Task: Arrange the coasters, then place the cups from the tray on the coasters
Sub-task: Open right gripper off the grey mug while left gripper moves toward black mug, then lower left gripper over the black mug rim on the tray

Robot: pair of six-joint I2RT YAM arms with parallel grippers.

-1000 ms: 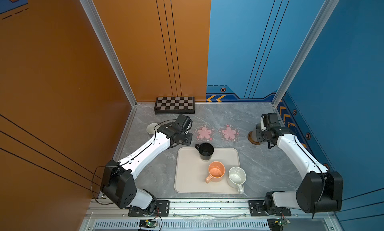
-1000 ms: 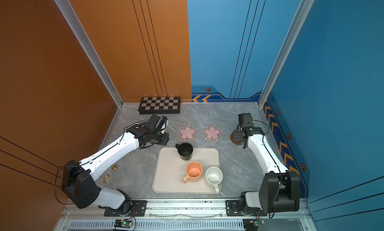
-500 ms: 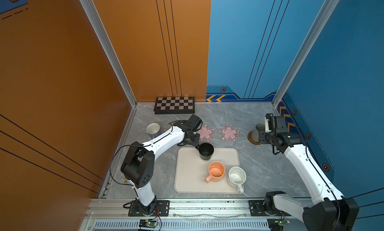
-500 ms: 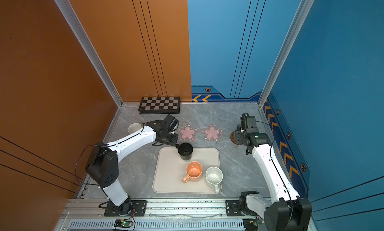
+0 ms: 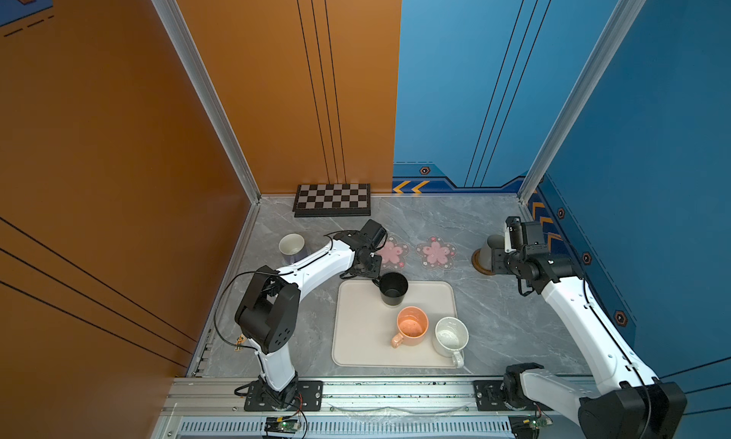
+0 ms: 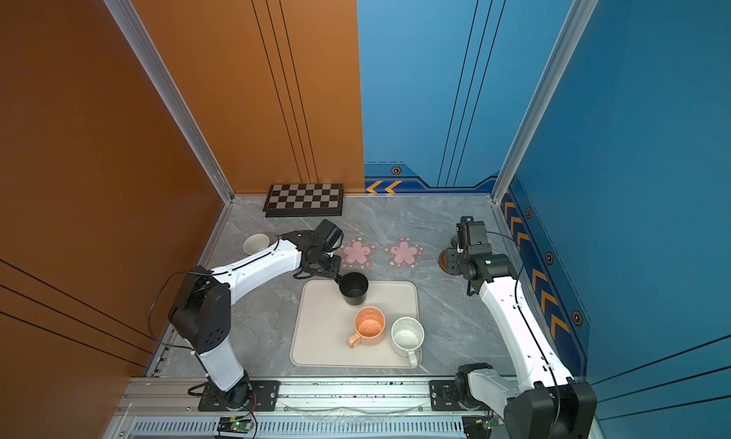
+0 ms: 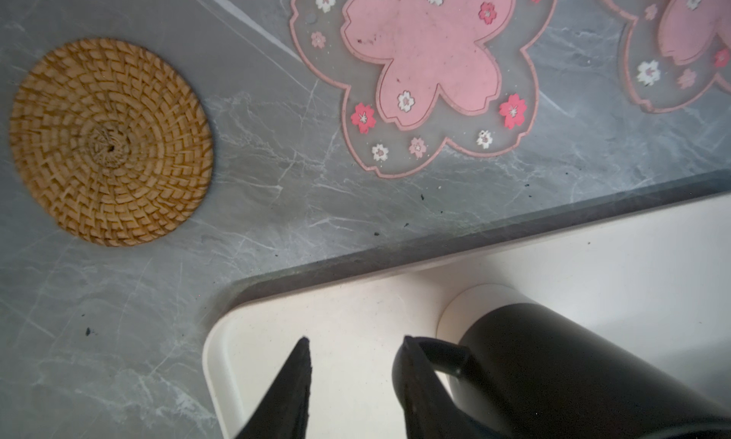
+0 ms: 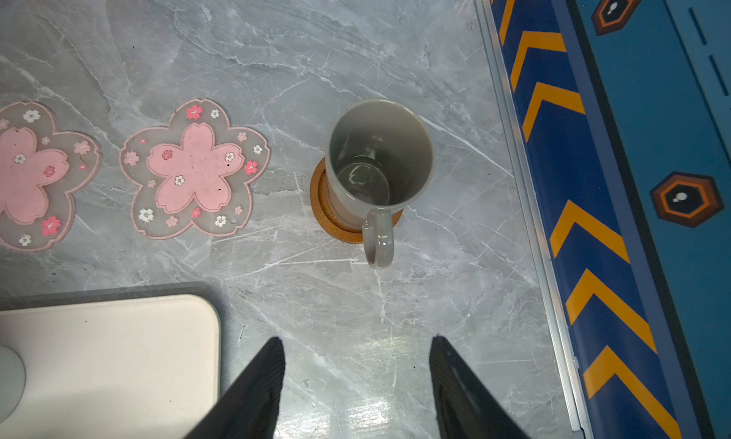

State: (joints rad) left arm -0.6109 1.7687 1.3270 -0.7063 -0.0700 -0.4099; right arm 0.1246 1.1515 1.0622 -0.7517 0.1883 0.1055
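The left gripper (image 7: pixel 356 340) hung with its jaws parted and empty over a corner of the cream tray (image 7: pixel 277 322). The handle of the black mug (image 7: pixel 573 377) sat just beside the outer face of one finger; whether they touched could not be told. Beyond its fingertips, on the grey marble table (image 8: pixel 395 41), lay a pink flower coaster (image 7: pixel 427 61). A second pink flower coaster (image 7: pixel 696 41) lay off to one side of it and the tan rattan coaster (image 7: pixel 110 140) off to the other, all three bare.

The right gripper (image 8: pixel 356 338), spread wide and holding nothing, hovered over bare table just past the tray's corner. Straight ahead of it the tall grey mug (image 8: pixel 379 160) stood upright on the dark-brown wooden coaster (image 8: pixel 320 203), its handle pointing back toward the gripper.

In both top views the orange mug (image 5: pixel 411 324) and the white speckled mug (image 5: pixel 451 336) sat side by side on the tray. The lavender mug (image 5: pixel 292 248) stood on the table, well apart from the left gripper on its outer side.
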